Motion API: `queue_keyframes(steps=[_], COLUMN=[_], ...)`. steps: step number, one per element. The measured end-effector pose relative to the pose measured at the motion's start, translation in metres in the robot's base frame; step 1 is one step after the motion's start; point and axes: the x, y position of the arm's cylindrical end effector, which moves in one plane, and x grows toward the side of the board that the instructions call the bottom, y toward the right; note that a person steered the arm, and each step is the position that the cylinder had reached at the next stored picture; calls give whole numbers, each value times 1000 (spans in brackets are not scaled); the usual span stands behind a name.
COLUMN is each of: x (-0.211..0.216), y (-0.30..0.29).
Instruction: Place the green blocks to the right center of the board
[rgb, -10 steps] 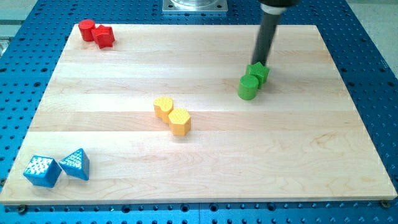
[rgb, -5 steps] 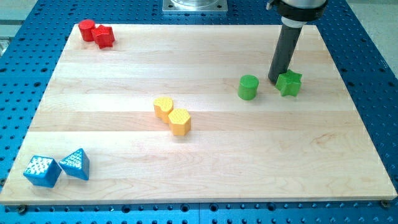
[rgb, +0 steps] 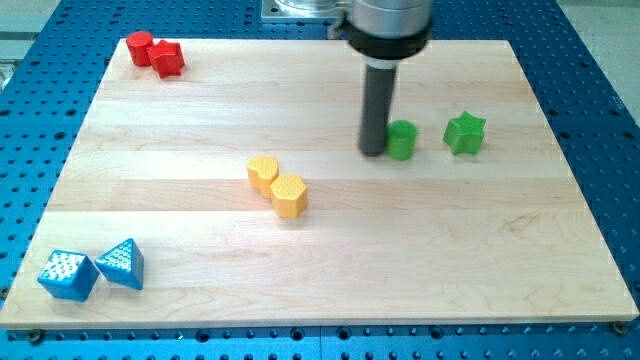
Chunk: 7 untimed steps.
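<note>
my tip (rgb: 373, 152) left of green cylinder (rgb: 402, 140)

The rod hides the left edge of the green cylinder (rgb: 402, 140), and whether my tip (rgb: 373, 153) touches it is hard to tell. The arm above the rod runs off the view's top. The table (rgb: 560, 230) continues past every edge.

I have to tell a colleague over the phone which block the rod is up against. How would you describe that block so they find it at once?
Start at the wooden board and look at its right half, slightly above the middle, where two green blocks sit apart. It is the green cylinder, the left one, with my tip against its left side. Its neighbour, the green star, is pointed and stands alone.
</note>
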Motion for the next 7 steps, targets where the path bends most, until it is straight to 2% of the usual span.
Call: queue_keyframes(steps=[1, 2, 5, 7], x=[-4, -26, -92, -120], y=[30, -22, -384, -389])
